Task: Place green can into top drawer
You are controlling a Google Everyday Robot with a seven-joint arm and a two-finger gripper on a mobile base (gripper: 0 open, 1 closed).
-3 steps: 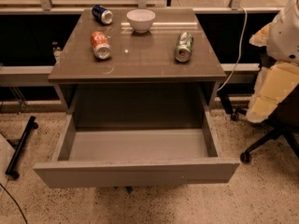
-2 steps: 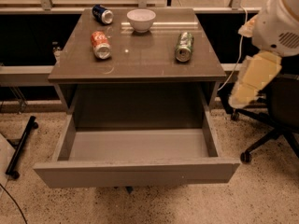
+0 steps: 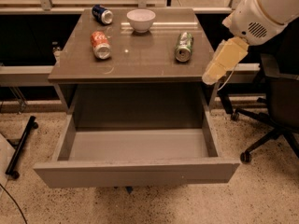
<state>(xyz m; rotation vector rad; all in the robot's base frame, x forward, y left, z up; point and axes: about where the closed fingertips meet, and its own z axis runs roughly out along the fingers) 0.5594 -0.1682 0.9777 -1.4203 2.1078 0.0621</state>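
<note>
The green can [image 3: 184, 46] lies on its side on the right part of the grey-brown cabinet top [image 3: 140, 59]. The top drawer [image 3: 135, 171] is pulled out wide below it, and its inside shows nothing in it. My gripper [image 3: 223, 63] is a cream-coloured piece hanging from the white arm [image 3: 261, 10]. It hovers just off the cabinet's right edge, to the right of the green can and a little lower in the picture, not touching it.
A red can [image 3: 100, 45] and a dark blue can [image 3: 102, 14] lie on the left of the top. A white bowl [image 3: 141, 19] stands at the back. A black office chair [image 3: 275, 101] stands at the right, and a black stand leg [image 3: 21, 146] lies on the floor at the left.
The arm and gripper have moved left and up, from beside the chair to the cabinet's right edge near the green can. The cans, bowl and drawer have not moved.
</note>
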